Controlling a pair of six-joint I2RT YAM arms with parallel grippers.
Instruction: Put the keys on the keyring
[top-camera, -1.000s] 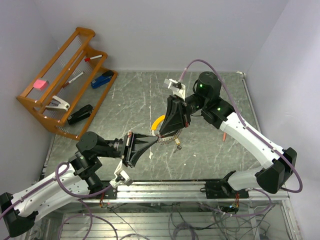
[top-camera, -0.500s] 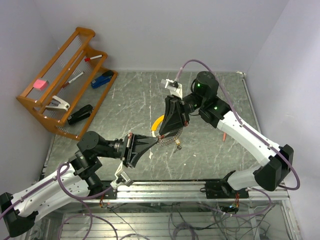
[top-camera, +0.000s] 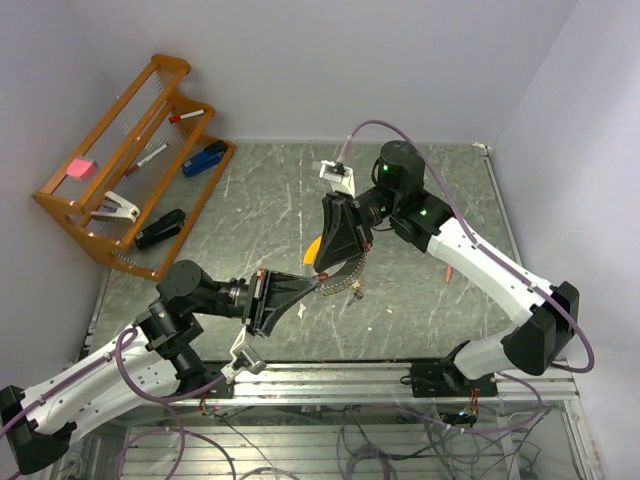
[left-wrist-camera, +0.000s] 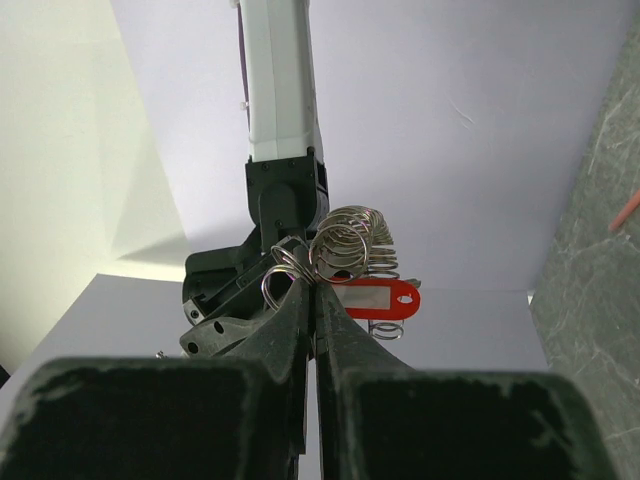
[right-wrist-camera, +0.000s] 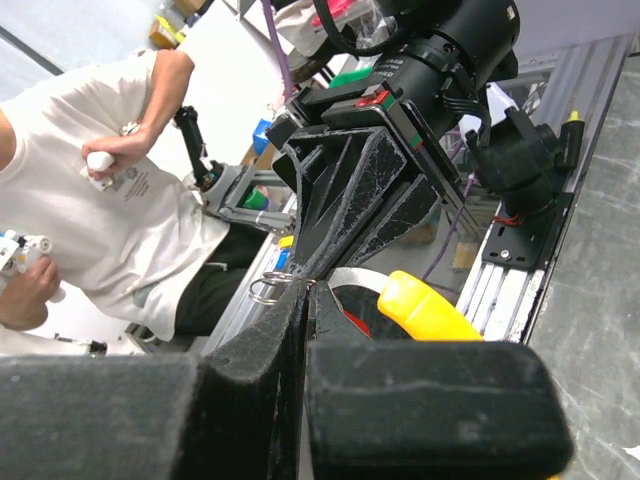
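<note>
Jaws on both arms pinch the coiled silvery keyring (left-wrist-camera: 350, 238)

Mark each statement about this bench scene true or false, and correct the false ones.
1. The left gripper and the right gripper are both shut. True.
2. The keyring lies loose on the table. False: it is pinched between the tips of the two grippers.
3. A yellow-orange tag shows just past the right gripper's fingers. True.
4. The wooden rack stands at the table's right rear. False: it stands at the left rear.
</note>
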